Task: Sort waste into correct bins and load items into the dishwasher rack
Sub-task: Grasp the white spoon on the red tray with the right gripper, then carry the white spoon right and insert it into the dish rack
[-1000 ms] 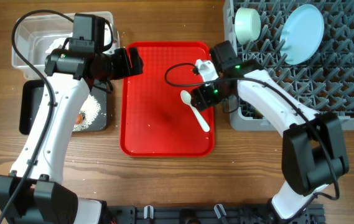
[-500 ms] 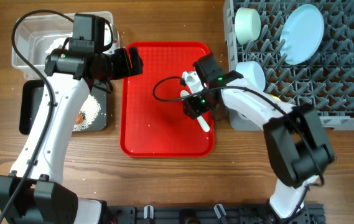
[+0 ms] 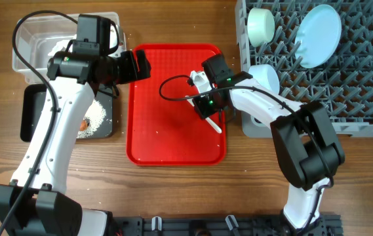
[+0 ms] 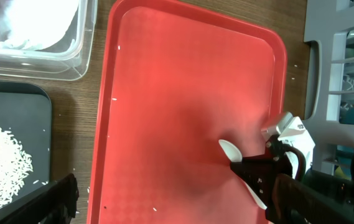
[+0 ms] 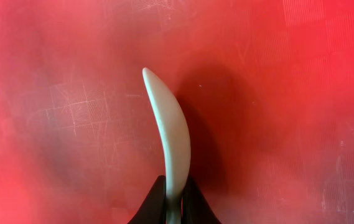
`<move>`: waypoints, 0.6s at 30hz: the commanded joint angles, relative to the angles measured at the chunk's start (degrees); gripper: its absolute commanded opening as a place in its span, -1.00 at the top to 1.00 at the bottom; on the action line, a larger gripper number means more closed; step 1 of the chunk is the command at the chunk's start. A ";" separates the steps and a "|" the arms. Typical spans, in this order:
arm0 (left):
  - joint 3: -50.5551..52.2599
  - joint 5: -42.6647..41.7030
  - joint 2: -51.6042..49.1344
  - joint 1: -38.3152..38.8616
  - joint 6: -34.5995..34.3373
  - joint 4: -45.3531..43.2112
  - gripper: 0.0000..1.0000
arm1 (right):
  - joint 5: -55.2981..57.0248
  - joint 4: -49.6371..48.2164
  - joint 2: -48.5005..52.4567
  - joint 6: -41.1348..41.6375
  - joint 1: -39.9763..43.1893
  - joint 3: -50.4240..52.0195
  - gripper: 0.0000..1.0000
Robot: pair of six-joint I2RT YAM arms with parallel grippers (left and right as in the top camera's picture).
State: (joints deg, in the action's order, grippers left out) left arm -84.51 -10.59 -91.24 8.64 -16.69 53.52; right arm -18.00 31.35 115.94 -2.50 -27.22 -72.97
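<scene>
We have the white plastic spoon [image 3: 215,124] pinched in the right jaws, which are closed narrow on it partway along its length. It sits low over the right half of the red tray [image 3: 153,131]. We cannot tell whether it is touching the tray or just clear of it.

From the right wrist, the bowl end of the spoon runs straight out ahead of the jaws, turned up on its edge. From overhead its long axis lies on a diagonal, with the bowl end toward the tray's middle and the handle tip toward the dishwasher rack [image 3: 370,98].

The rack stands on the counter [image 3: 173,196] just beside the tray's right edge, so we judge the right arm [image 3: 265,105] to be the one for the carry (it is both the holder and the nearer arm). The spoon would go handle-side first toward the pegs.

The left jaws stand wide and hold nothing. They hang over the tray's upper left corner, next to the clear tub [image 3: 25,46] and well apart from the spoon.
</scene>
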 commanded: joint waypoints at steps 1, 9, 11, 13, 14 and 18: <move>0.13 -0.50 -0.66 0.24 -0.50 -0.15 -1.00 | 3.02 3.48 5.75 2.71 0.94 3.15 0.91; 0.13 -0.50 -0.66 0.24 -0.50 -0.15 -1.00 | -4.35 14.32 -2.84 2.47 5.97 -6.32 0.91; 0.13 -0.50 -0.66 0.24 -0.50 -0.15 -1.00 | -4.31 15.96 -7.74 2.47 7.78 -8.79 0.91; 0.13 -0.50 -0.66 0.24 -0.50 -0.15 -1.00 | -4.24 16.72 -12.90 2.49 9.73 -10.62 0.91; 0.13 -0.50 -0.66 0.24 -0.50 -0.15 -1.00 | -3.65 16.79 -15.50 2.56 10.78 -11.17 0.91; 0.13 -0.50 -0.66 0.24 -0.50 -0.15 -1.00 | 8.50 17.29 -25.97 4.90 16.06 -11.34 0.91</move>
State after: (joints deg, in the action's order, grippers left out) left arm -84.51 -10.59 -91.24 8.64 -16.69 53.52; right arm -19.79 47.97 97.51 0.05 -14.26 -83.02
